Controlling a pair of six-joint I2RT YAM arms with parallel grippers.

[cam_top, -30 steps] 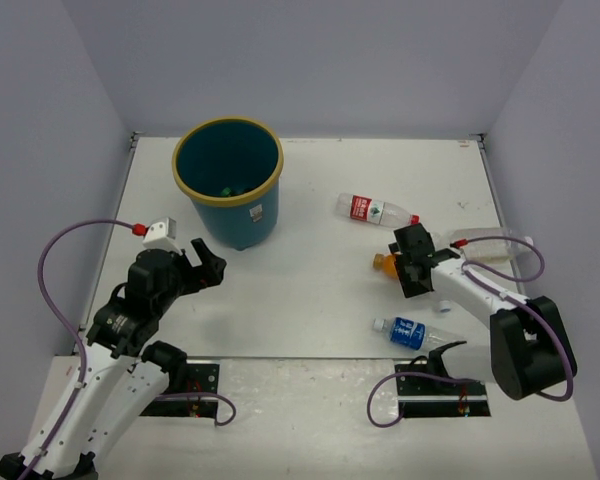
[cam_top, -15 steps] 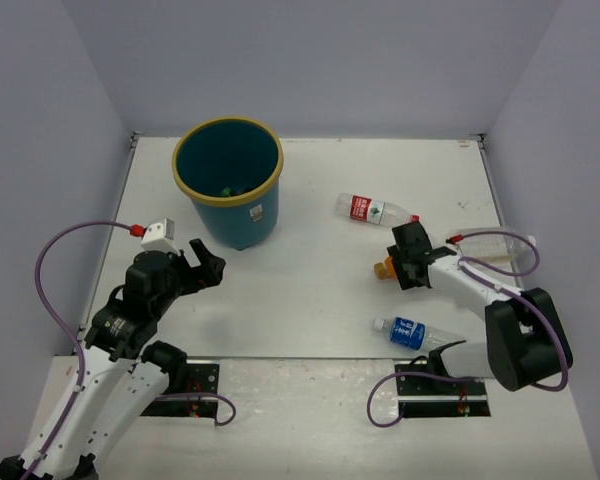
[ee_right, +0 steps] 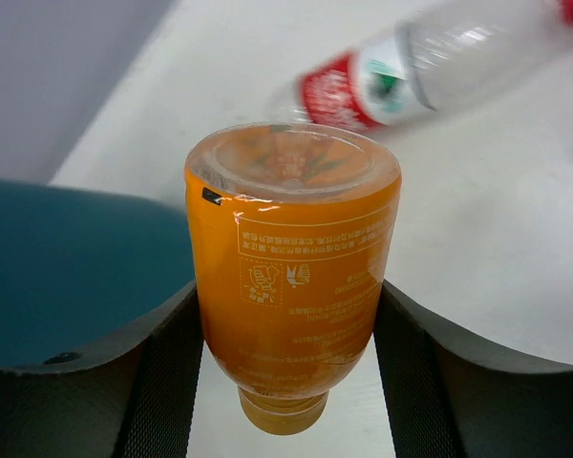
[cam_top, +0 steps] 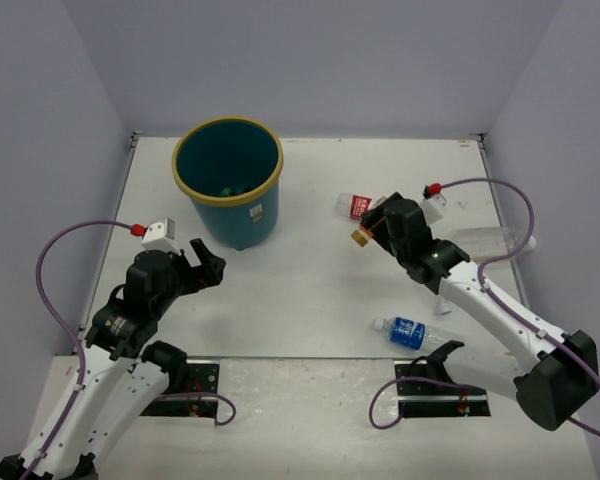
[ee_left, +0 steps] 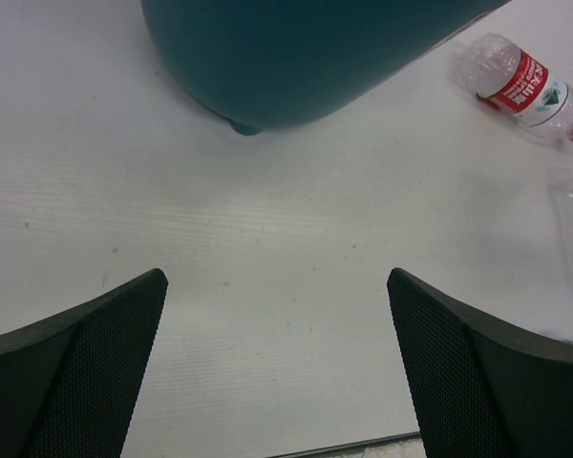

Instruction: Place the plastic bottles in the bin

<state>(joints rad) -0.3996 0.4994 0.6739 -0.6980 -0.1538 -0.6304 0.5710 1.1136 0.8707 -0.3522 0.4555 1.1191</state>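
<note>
The teal bin (cam_top: 242,218) with a yellow rim stands at the back left; something green (cam_top: 225,188) lies inside it. My right gripper (cam_top: 372,228) is shut on an orange bottle (cam_top: 363,235) and holds it in the air, right of the bin. In the right wrist view the orange bottle (ee_right: 291,277) sits between the fingers (ee_right: 162,372), with the bin (ee_right: 67,267) beyond on the left. A red-label bottle (cam_top: 358,206) lies partly hidden behind that gripper. A blue-label bottle (cam_top: 410,332) lies near the front. My left gripper (cam_top: 208,262) is open and empty, in front of the bin.
A plain clear bottle (cam_top: 485,240) lies at the right, under the right arm's purple cable. The left wrist view shows the bin's base (ee_left: 296,57), the red-label bottle (ee_left: 523,86) and bare white table. Grey walls close in the table on three sides.
My right gripper closed on the orange bottle, lifted it off the table and carried it left and back toward the bin. The left arm has not moved.
</note>
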